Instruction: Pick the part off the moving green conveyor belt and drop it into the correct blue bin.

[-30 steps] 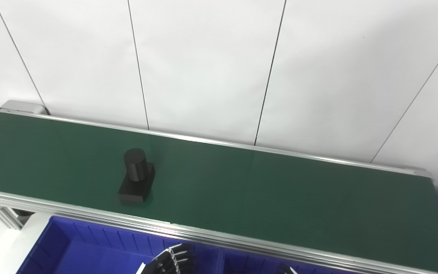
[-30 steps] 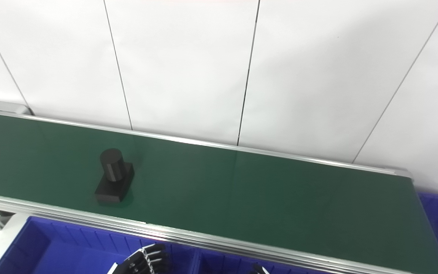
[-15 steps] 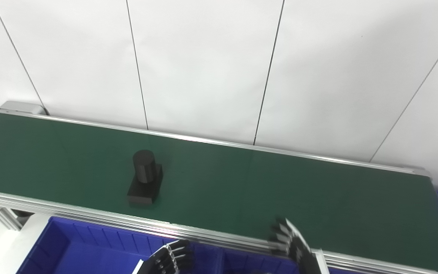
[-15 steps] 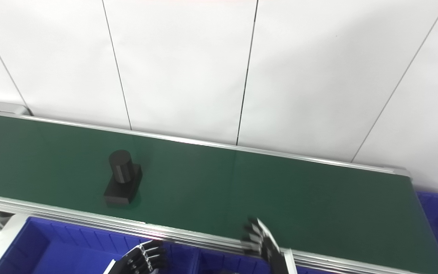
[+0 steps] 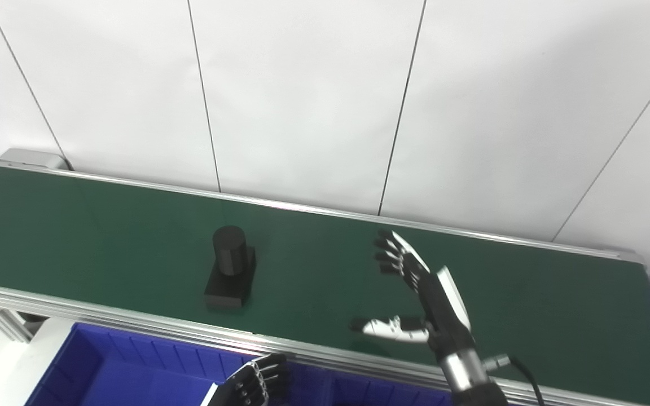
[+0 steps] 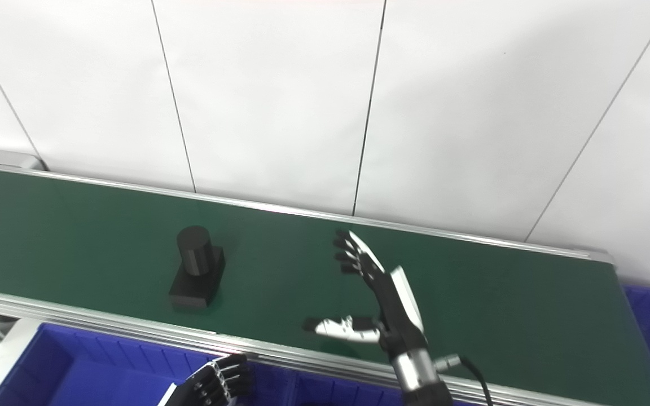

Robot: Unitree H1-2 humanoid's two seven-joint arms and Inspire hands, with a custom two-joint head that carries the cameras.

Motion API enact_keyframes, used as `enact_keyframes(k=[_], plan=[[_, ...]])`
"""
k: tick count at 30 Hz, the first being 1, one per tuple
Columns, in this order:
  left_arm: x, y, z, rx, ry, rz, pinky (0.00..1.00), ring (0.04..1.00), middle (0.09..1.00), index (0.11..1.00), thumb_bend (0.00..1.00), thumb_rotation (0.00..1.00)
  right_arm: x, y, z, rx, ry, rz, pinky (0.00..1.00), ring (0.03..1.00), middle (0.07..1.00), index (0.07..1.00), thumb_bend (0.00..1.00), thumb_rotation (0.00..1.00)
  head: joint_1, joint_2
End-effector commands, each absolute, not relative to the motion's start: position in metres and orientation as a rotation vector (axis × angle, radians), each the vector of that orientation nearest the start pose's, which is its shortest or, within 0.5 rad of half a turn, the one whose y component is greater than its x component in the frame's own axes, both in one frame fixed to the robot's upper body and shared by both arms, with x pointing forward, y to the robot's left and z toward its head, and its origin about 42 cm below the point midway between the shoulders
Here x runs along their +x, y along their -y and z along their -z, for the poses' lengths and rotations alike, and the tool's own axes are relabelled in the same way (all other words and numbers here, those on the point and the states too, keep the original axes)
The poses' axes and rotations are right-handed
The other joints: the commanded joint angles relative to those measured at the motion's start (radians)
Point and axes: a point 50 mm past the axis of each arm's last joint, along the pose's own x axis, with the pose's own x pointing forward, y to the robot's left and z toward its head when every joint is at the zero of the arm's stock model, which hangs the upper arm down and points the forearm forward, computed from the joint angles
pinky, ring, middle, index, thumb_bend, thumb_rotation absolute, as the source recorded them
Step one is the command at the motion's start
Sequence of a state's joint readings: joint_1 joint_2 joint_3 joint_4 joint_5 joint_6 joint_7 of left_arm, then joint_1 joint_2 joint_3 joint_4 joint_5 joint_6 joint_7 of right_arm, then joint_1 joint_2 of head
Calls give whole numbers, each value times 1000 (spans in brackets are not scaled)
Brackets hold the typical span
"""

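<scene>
The belt carries the part upright near its front rail. At the part's three o'clock the right hand hovers, fingers spread, empty; better it waits, then closes round the cylinder. The left hand, over a bin, looks curled

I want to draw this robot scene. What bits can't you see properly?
- Left hand: cut off by the bottom edge in both views; open or shut unclear.
- Blue bins: mostly hidden by the conveyor frame and bottom edge.
- Black part: its far side faces away.
</scene>
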State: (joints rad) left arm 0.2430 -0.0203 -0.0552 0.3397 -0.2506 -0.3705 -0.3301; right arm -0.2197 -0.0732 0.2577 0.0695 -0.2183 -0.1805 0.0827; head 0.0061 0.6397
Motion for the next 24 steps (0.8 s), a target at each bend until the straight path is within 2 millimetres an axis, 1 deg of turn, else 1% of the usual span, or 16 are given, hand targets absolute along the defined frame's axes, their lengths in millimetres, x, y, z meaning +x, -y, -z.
enact_keyframes(k=[1,4,5,6,7,9,12,13,15,16,17,18,20,24], plan=[[170,-186,11,-279,-104,204,713,699,713,731,566,0,353,123,-171,-312,381,-421,751,842,901,953,800,117,1,-1],[169,-187,12,-286,-105,205,710,696,714,731,568,0,369,109,-181,-350,390,-445,711,836,909,971,810,144,2,1],[168,-187,12,-285,-104,205,705,695,713,732,569,0,374,104,-184,-359,392,-456,726,837,909,978,810,153,2,1],[168,-187,13,-282,-103,205,701,696,712,731,571,0,379,100,-186,-364,392,-468,762,842,908,988,809,168,4,1],[167,-187,13,-283,-102,205,701,696,712,731,571,0,384,95,-187,-369,390,-482,766,843,908,990,810,171,4,1],[166,-187,14,-286,-101,204,703,699,712,728,568,0,394,85,-188,-381,385,-505,796,852,919,998,821,213,8,3],[165,-186,14,-289,-101,204,701,696,709,727,571,0,404,72,-187,-406,374,-530,755,862,930,1000,843,262,15,4],[164,-185,14,-291,-101,204,699,692,709,728,572,0,408,66,-186,-415,367,-542,724,865,938,1000,848,281,19,3],[162,-184,13,-294,-103,202,694,688,705,725,575,0,413,56,-181,-442,342,-560,750,876,941,1000,850,300,21,4],[162,-184,13,-293,-104,202,702,689,706,725,575,0,415,51,-178,-455,327,-563,771,884,938,1000,858,328,21,4],[161,-184,13,-288,-105,202,707,688,707,724,579,0,417,47,-175,-464,316,-563,832,893,935,1000,867,352,23,7],[161,-184,13,-286,-106,201,709,687,707,724,577,0,419,44,-173,-470,308,-562,921,897,930,1000,879,364,23,7],[160,-183,13,-289,-107,205,715,689,710,726,580,0,423,37,-167,-474,294,-562,987,907,938,1000,885,367,23,8],[154,-176,13,-296,-108,198,714,689,711,724,585,0,428,32,-160,-503,279,-572,1000,930,956,1000,889,371,29,5]])
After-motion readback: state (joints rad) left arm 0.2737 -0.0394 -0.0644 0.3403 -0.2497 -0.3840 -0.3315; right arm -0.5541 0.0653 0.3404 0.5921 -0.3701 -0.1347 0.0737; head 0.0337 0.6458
